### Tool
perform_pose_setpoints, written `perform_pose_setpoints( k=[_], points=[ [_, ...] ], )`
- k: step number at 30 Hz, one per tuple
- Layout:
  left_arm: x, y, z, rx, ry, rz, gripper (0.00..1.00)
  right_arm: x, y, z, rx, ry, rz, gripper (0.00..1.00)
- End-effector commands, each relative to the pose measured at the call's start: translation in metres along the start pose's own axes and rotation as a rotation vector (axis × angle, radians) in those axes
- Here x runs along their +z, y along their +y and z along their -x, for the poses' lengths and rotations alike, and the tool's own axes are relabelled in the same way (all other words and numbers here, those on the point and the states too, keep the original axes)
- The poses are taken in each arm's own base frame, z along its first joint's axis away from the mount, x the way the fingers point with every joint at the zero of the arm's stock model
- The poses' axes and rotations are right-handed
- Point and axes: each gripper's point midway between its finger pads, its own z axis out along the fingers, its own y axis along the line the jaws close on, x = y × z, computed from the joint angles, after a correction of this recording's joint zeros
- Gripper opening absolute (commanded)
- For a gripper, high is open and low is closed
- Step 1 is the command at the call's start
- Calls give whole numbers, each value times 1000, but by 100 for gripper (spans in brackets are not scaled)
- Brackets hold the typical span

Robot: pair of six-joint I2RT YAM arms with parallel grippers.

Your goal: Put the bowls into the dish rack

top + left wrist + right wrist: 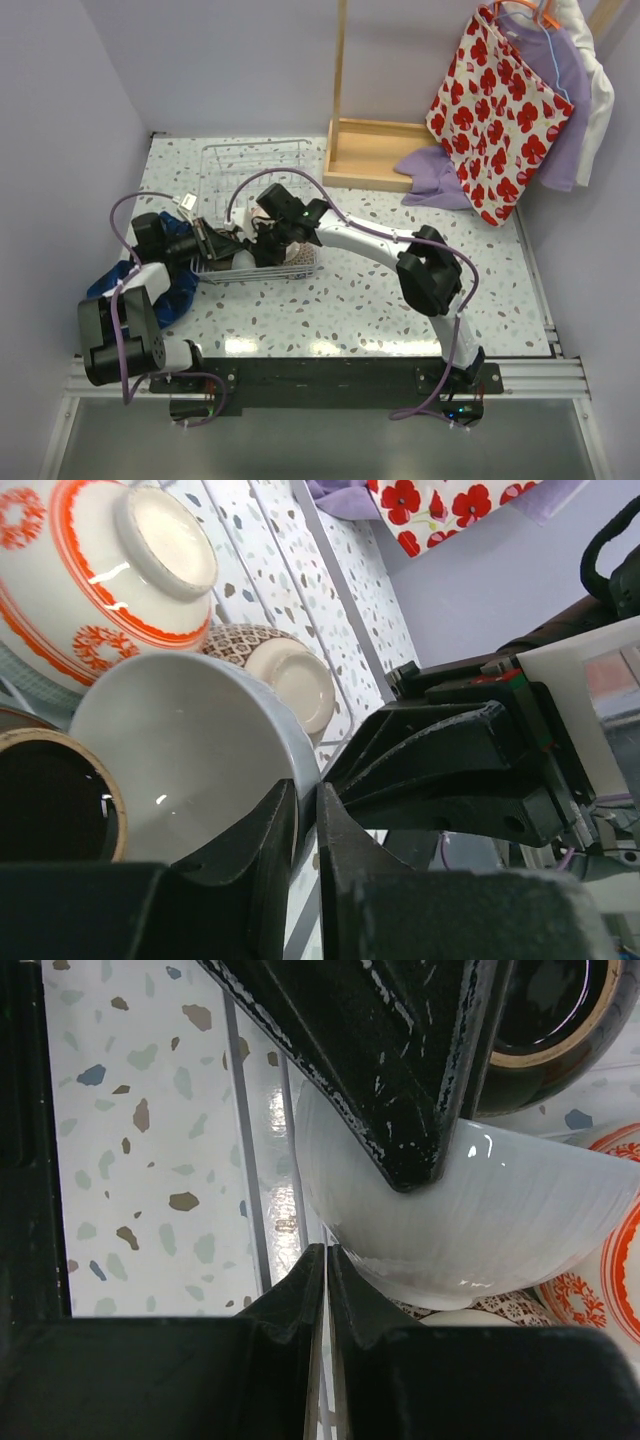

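Step in hand, by my read: seat the white bowl [180, 760] in the near end of the dish rack [252, 168] and release it clean.

- Left gripper [306, 795]: jaws narrow, pinching the white bowl's rim, one finger inside the wall and one outside. The bowl is tilted up on edge, not flat.
- Right gripper [326, 1255]: fingers pressed together, nothing between them. Its tips sit just under the bowl's outer wall near the foot. Can't tell if they touch.
- Same near end of the rack: brown glazed bowl [50, 810] just beside the white one, with a red/orange bowl [70, 590] and a net-patterned bowl [285, 675] further in. The pack is tight. Other bowls aren't visible from here.

How to do it well (judgement):
- Confirm the bowl's lower edge bears on the rack before letting go. The prongs under it are hidden in both wrist views, so don't assume a slot.
- Open the left jaws only slightly. The inner finger has little room, and wide jaws would knock the brown glazed bowl.
- Retreat the left gripper along the rim line, out over the rack's near rail. A sideways pull drags the bowl out.
- Use the closed right gripper as a backstop on the outer wall until the bowl leans settled, then lift it off.
- Risk: the glazed wall is slick, so a tilted bowl can roll onto its neighbours or over the near rail.
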Motion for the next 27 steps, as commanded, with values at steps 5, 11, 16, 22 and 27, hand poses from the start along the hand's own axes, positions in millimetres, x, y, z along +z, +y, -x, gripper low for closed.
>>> perform_pose_setpoints(
  k=[5,11,16,22,27],
  points=[
    [-9,-2,40,188,-28,97,36,-1,-14,37,-43,-92,-64,9],
    [-17,2,53,265,-39,215,43,3,-17,35,-47,-86,-74,9],
    [-35,-2,75,394,-94,374,46,13,-23,38,-45,-92,-87,9],
    [-57,-12,104,545,-211,535,47,24,-25,54,-53,-123,-93,10],
    [-82,20,113,531,-249,757,47,30,-30,69,-55,-154,-115,10]
  ],
)
